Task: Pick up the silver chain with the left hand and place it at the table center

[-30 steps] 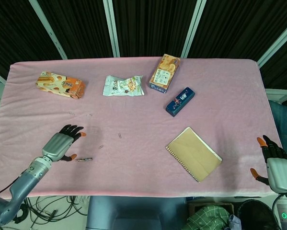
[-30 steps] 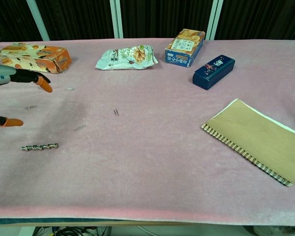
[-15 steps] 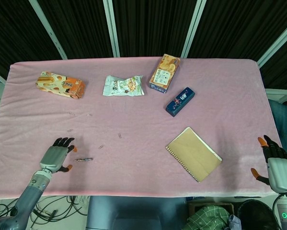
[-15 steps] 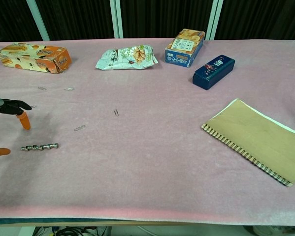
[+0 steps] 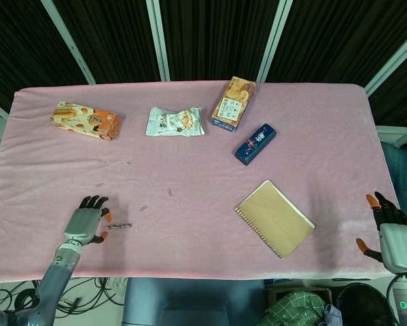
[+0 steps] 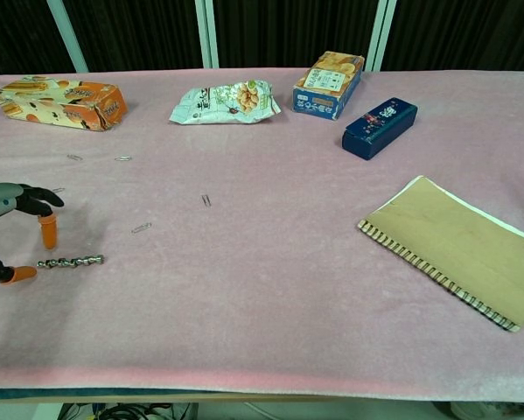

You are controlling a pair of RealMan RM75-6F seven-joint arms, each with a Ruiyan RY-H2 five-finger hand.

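Since a second ago, my left hand (image 5: 85,225) has dropped back toward me and now sits low beside the silver chain (image 5: 118,226). From the head view, its fingers are spread and hold nothing; the orange tips are just left of the chain. The chain lies flat on the pink worktop (image 5: 203,142), near the front left edge and well away from the middle. My right hand (image 5: 388,234) waits at the far right edge, fingers apart, holding nothing.

From the chest view, the left hand (image 6: 8,223) has one orange tip just above the chain's left end and one just below it, maybe touching the cloth. The chain (image 6: 70,261) is a short row of shiny metal links in a straight line. I think it is light and floppy, so it will sag and swing when lifted. It may be slippery too. I would pinch it in the middle so both ends hang the same. The cloth looks soft and fuzzy. A flat brown notebook (image 6: 458,249) with a wire spine lies to the right.
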